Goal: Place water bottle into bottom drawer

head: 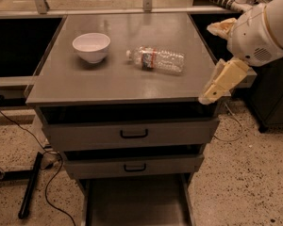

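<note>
Centrally, the water bottle [158,60] is lying on its side on the grey tabletop [132,86], a little right of the middle. It is showing a clear, crinkled plastic body, a white cap [129,54] pointing left toward the bowl, and a reddish label band [149,59] just behind the neck.

A white bowl [91,47] is standing upright to the left of the bottle, near it but not touching. Bare tabletop is lying between the bottle and the right edge, and nothing is standing in that stretch.

Below the tabletop, 3 grey drawers are stacking downward. The top drawer [85,135] and the middle drawer [94,167] are each carrying 1 black handle, with a dark gap showing above each front. The bottom drawer [134,201] is standing pulled out toward the camera, its flat floor and low side walls lying open to view. Black cables [52,192] and a dark bar [30,185] are resting on the speckled floor at the left.

The white arm [266,27] is reaching in from the upper right. Its cream-coloured gripper [208,96] is slanting down and to the left, with its tip sitting at the front right corner of the tabletop. Whether the gripper is open or closed cannot be told from this angle. The bottle is lying to the left of the gripper and farther back, well apart from it and free of its grasp.
</note>
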### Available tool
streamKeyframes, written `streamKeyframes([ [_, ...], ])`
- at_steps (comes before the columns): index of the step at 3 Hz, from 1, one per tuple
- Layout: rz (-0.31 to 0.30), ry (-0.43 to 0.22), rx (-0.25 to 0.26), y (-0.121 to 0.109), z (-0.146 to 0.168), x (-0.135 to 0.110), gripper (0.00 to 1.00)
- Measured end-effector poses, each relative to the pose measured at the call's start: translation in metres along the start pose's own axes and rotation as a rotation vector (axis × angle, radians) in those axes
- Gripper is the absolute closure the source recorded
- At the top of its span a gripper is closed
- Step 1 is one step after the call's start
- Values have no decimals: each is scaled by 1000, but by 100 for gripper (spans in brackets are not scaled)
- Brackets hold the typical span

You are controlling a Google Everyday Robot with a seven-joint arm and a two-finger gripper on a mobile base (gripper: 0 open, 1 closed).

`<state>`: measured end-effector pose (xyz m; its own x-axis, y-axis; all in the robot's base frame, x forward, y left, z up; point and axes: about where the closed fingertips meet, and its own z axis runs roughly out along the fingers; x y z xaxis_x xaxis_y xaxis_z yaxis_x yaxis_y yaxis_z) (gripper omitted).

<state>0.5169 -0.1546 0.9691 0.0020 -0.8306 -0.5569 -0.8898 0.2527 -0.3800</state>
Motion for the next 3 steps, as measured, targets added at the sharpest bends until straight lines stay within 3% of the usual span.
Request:
streamKeyframes([
  [1, -37, -32, 22, -10, 13, -3, 0],
  [2, -81, -104, 24, -31, 37, -11, 0],
  [3, -111, -157, -15, -52, 71, -12, 0],
])
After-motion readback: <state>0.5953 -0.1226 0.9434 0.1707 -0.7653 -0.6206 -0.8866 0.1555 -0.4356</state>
